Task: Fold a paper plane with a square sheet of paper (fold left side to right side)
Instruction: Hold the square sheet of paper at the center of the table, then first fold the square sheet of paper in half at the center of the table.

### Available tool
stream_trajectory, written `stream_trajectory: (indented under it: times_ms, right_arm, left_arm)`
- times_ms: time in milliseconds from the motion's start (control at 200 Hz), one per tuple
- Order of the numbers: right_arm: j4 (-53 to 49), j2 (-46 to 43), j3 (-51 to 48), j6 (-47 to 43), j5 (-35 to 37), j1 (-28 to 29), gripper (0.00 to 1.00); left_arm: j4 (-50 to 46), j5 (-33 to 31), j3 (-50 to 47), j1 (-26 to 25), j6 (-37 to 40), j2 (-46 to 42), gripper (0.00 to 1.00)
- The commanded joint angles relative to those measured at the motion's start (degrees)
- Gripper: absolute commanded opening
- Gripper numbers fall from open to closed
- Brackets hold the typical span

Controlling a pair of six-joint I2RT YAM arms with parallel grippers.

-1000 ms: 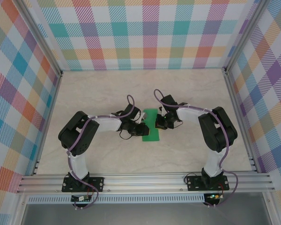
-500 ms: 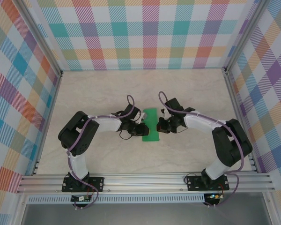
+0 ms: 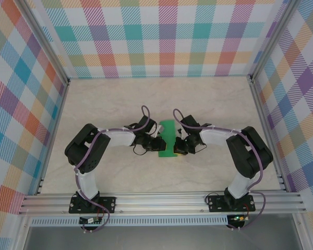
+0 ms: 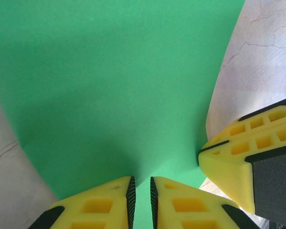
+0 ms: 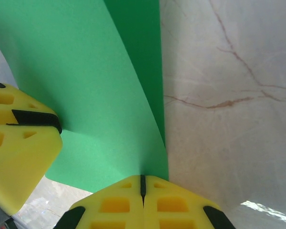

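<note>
The square sheet of paper (image 3: pixel 167 128) is plain bright green and unmarked. It lies at the middle of the top view on the pale marbled surface (image 3: pixel 109 104), folded over on itself into a narrow upright strip. In the right wrist view its upper layer arches loosely above the shadowed lower layer. The lower layer's straight right edge lies flat on the surface.

Plaid walls (image 3: pixel 167 36), alu frame (image 3: pixel 161 202) — beige marble-look tabletop (image 3: pixel 104 99).

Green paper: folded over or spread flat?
Folded over, not creased flat: the square sheet of paper is a narrow strip from above, and at the right wrist its upper layer bows above the lower.
</note>
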Motion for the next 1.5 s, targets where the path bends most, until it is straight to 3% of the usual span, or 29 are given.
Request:
stream_trajectory:
  times_ms: [0, 415, 760, 1200, 1495]
  right_arm:
    - [-3.4, 2.4, -0.3, -0.8, 3.2, 0.4, 0.01]
    - [-5.3, 4.3, -0.5, -1.1, 4.7, 0.7, 0.01]
    - [-6.3, 4.5, -0.2, -1.3, 5.3, 0.8, 0.01]
    - [-7.4, 4.2, 0.2, -1.4, 5.9, 0.8, 0.01]
    - [-7.7, 4.8, 0.3, -1.5, 6.2, 0.8, 0.01]
  left_arm:
    - [-4.5, -2.4, -0.5, -0.2, 1.6, -1.3, 0.20]
    - [-1.5, 3.7, -2.9, -1.0, -1.8, -8.5, 0.23]
    - [6.0, 2.8, -4.8, -1.7, -6.5, -4.2, 0.21]
    - [2.1, 2.2, -9.1, -2.6, -2.0, -4.3, 0.20]
    - [0.7, 6.4, -13.0, -3.1, 2.0, -7.5, 0.21]
